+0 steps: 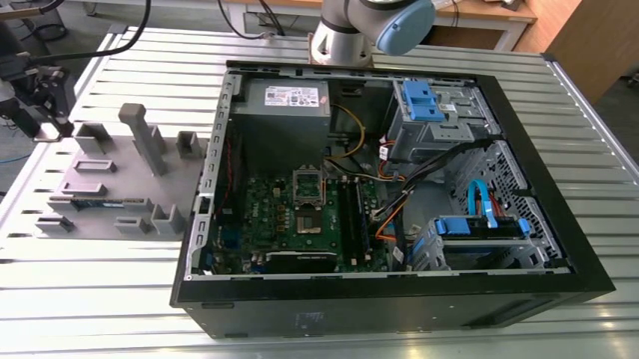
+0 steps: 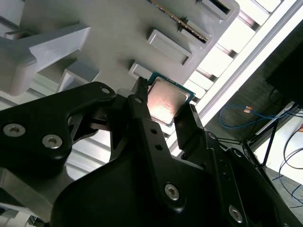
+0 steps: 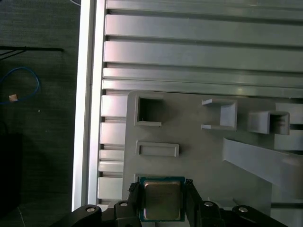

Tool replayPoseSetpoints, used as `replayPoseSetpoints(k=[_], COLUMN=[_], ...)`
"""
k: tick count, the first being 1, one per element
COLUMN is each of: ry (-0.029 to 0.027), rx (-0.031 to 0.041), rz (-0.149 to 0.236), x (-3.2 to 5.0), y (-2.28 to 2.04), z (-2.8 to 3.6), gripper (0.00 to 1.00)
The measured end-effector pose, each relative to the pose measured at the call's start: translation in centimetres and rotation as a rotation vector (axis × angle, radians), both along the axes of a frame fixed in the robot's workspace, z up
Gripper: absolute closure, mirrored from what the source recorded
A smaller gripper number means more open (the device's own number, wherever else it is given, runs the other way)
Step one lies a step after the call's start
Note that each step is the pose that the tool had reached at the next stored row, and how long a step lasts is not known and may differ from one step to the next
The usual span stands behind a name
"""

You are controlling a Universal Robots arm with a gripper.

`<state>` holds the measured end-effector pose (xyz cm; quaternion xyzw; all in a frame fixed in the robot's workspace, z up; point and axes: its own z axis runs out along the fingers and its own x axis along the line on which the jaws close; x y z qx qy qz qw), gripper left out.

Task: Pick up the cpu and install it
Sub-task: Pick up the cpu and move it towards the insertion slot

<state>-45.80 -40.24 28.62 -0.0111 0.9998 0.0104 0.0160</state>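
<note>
Claw clamped on cpu, square, level, lid upward; grey pocketed tray beneath, on slatted bench.

Open computer case on slatted metal table. Holds green motherboard, grey power supply, blue drive brackets. Just beside, toward the exterior view's left, grey slotted holder block; carries memory stick.
</note>
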Motion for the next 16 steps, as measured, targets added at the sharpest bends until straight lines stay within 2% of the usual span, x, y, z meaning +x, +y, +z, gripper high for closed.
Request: replayPoseSetpoints(k=[16], ry=[0.0002], rx=[-0.0001], rz=[0.000], x=[0.00], y=[0.00], z=[0.40], gripper=[0.53])
